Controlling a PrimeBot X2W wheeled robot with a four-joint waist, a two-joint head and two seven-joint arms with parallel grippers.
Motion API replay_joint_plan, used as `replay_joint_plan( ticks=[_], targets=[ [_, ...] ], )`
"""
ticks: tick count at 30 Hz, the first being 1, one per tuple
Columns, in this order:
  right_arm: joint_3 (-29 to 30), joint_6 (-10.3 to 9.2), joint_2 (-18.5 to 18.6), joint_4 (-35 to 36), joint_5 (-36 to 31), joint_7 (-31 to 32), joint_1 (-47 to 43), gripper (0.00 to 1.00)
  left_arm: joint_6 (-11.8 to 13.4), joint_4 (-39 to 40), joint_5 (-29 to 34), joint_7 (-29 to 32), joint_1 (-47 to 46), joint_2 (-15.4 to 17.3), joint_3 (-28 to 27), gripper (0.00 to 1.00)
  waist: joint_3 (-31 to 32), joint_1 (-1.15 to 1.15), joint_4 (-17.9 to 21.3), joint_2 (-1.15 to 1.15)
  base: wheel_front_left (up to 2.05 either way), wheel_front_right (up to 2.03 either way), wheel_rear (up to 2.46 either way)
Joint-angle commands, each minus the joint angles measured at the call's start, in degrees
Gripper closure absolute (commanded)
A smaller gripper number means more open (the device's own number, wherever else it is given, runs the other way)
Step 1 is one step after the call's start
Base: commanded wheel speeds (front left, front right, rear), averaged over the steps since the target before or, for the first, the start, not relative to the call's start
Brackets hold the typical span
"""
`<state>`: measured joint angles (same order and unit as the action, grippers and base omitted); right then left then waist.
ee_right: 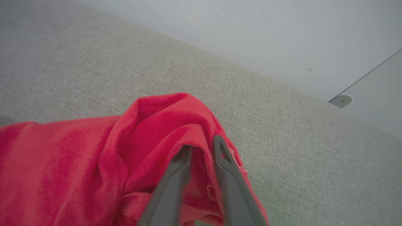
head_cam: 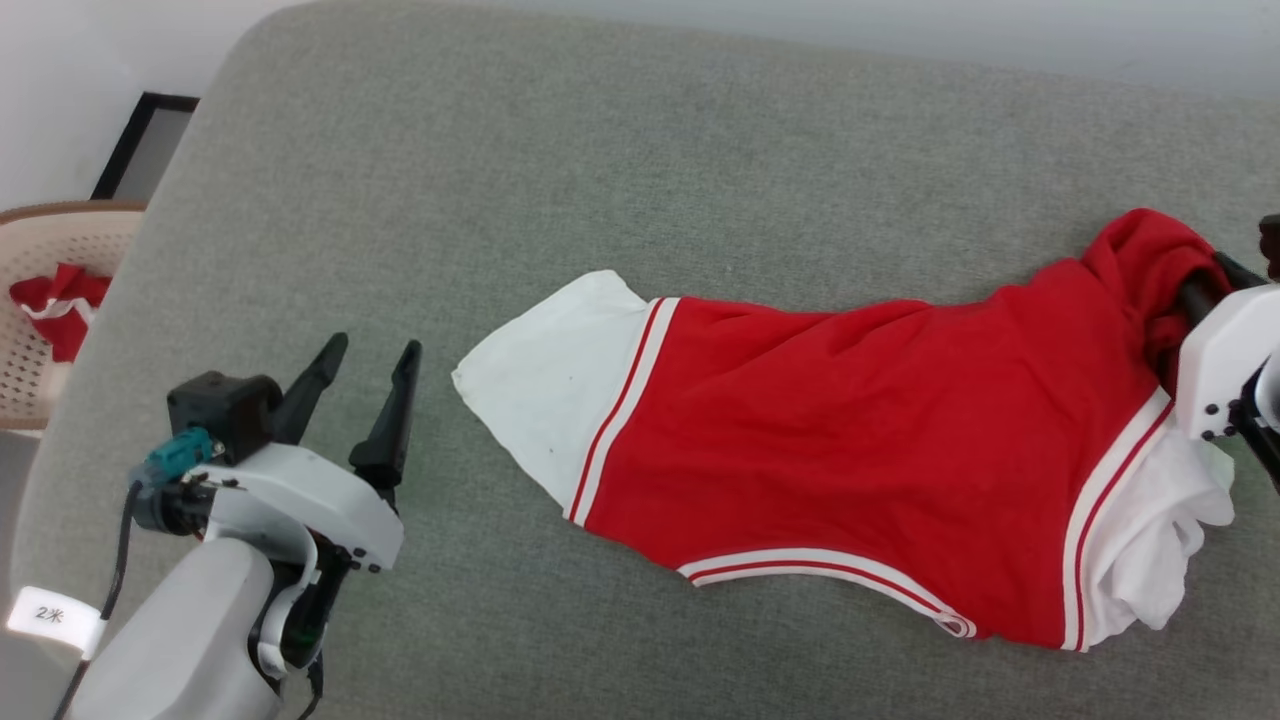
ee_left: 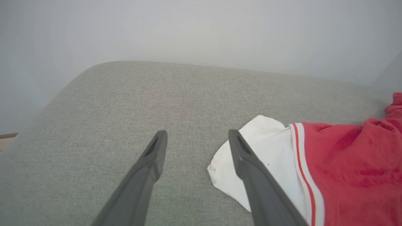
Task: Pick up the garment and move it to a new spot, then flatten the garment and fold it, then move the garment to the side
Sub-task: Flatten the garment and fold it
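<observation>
Grey cushion (head_cam: pixel 600 150) lies open around my spread left gripper (head_cam: pixel 375 345), lower left; my right gripper (ee_right: pixel 202 142), narrowly parted, meets the garment (head_cam: pixel 850 420) at its right edge, grip unclear.

A home-like room: a broad grey upholstered cushion (head_cam: pixel 640 180) with rounded corners sits against bare white walls (head_cam: pixel 60 80). Off its left edge stands a beige perforated laundry basket (head_cam: pixel 70 208) holding red-and-white cloth (head_cam: pixel 60 300). A red jersey shirt (head_cam: pixel 850 440) lies across the cushion.
</observation>
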<state>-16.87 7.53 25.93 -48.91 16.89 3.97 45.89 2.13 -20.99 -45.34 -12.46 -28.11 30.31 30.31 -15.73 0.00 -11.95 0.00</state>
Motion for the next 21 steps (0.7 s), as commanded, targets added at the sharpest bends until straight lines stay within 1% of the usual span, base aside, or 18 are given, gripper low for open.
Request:
replay_joint_plan(
  ticks=[1,3,6,11,13,14,17,20,21],
  targets=[
    [-1.34,-0.09,-0.56,-0.91,1.00,-0.61,1.15,0.00,-0.29,-0.43,0.02,-0.19,-0.33,0.06,0.03,0.00,0.41,0.00,0.54,0.00,0.00,0.00,0.00],
    [-2.64,-0.09,-0.30,-2.17,2.53,-0.98,1.75,0.00,-0.55,-0.92,-0.27,-0.15,-0.28,0.38,-0.06,0.00,0.94,0.00,1.14,0.00,0.00,0.00,0.00],
    [-5.40,-0.09,0.25,-2.25,4.48,-1.85,2.09,0.00,-0.36,-1.28,-0.31,0.14,-0.06,0.96,-0.22,0.00,1.92,0.00,2.37,0.00,0.00,0.00,0.00],
    [-7.96,-0.09,1.18,0.87,9.44,-5.86,0.12,0.00,-0.68,-1.60,-0.82,1.27,0.23,2.37,-0.38,0.00,3.73,0.00,5.04,0.00,0.00,0.00,0.00],
    [-7.98,-0.09,1.40,1.63,10.21,-6.82,-0.31,0.00,-0.82,-1.78,-1.09,1.60,0.16,2.85,-0.52,0.00,4.02,0.00,5.69,0.00,0.00,0.00,0.00],
    [-8.20,-0.09,1.94,2.45,10.41,-7.86,-0.87,0.00,-1.14,-1.96,-1.22,1.95,-0.04,3.10,-0.57,0.00,4.31,0.00,6.24,0.00,0.00,0.00,0.00],
    [-8.13,-0.09,1.99,5.16,12.13,-10.83,-3.13,0.00,-1.58,-2.24,-1.51,3.56,-0.83,4.14,-0.43,0.00,5.01,0.00,8.24,0.00,0.00,0.00,0.00],
    [-7.47,-0.09,1.87,8.17,13.20,-13.48,-5.64,0.00,-2.09,-2.62,-1.71,5.84,-1.46,5.19,0.00,0.00,5.50,0.00,10.13,0.00,0.00,0.00,0.00],
    [-6.53,-0.09,1.51,10.18,13.30,-14.92,-7.62,0.00,-2.23,-3.27,-2.16,7.83,-2.05,5.80,0.20,0.00,5.79,0.00,11.31,0.00,0.00,0.00,0.00]
  ],
)
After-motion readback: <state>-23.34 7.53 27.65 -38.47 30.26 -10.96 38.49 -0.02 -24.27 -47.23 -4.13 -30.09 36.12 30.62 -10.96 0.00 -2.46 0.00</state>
